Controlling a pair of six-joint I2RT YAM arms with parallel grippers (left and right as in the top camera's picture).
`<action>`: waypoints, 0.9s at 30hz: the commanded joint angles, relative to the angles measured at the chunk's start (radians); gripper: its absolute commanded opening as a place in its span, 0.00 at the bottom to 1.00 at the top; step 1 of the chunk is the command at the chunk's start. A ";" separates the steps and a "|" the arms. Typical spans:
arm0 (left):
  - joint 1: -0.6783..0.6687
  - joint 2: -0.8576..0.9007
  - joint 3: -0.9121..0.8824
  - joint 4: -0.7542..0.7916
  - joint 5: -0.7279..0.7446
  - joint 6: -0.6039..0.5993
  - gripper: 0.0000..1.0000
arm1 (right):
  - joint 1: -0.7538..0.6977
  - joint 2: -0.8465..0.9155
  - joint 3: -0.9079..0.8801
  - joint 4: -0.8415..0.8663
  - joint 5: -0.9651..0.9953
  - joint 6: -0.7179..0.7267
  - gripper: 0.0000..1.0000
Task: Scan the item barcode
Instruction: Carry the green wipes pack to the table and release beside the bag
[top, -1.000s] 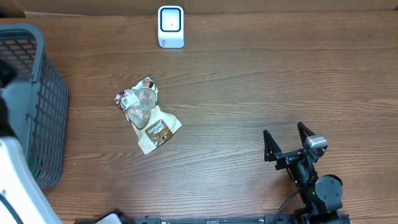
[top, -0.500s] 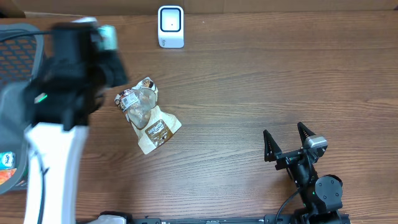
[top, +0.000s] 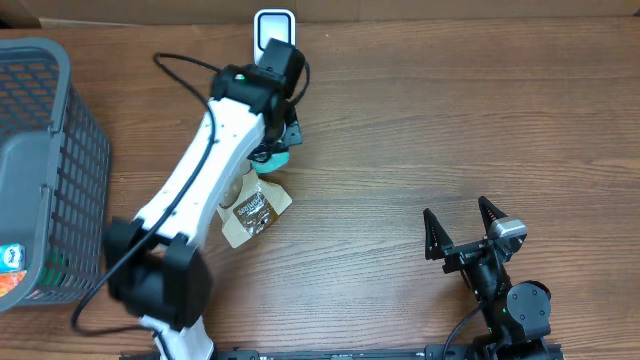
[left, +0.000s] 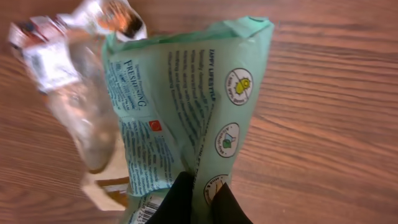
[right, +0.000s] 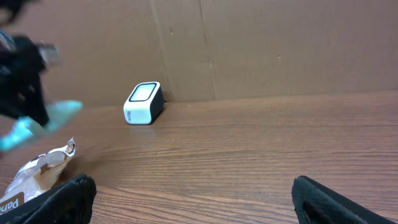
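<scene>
Over the brown pouch (top: 255, 212), the left fingers (left: 179, 200) have arrived pinching a teal packet (left: 186, 106); right fingers (top: 432, 240) stay wide.

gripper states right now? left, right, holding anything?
left gripper: shut on the green packet
right gripper: open, holding nothing
</scene>
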 joint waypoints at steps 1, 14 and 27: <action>-0.018 0.102 0.007 0.005 0.013 -0.157 0.04 | -0.003 -0.012 -0.011 0.004 -0.001 -0.004 1.00; -0.014 0.262 0.007 -0.094 0.016 -0.111 0.04 | -0.003 -0.012 -0.011 0.004 -0.001 -0.004 1.00; -0.024 0.261 0.055 -0.108 0.009 0.122 0.68 | -0.003 -0.012 -0.011 0.004 -0.001 -0.004 1.00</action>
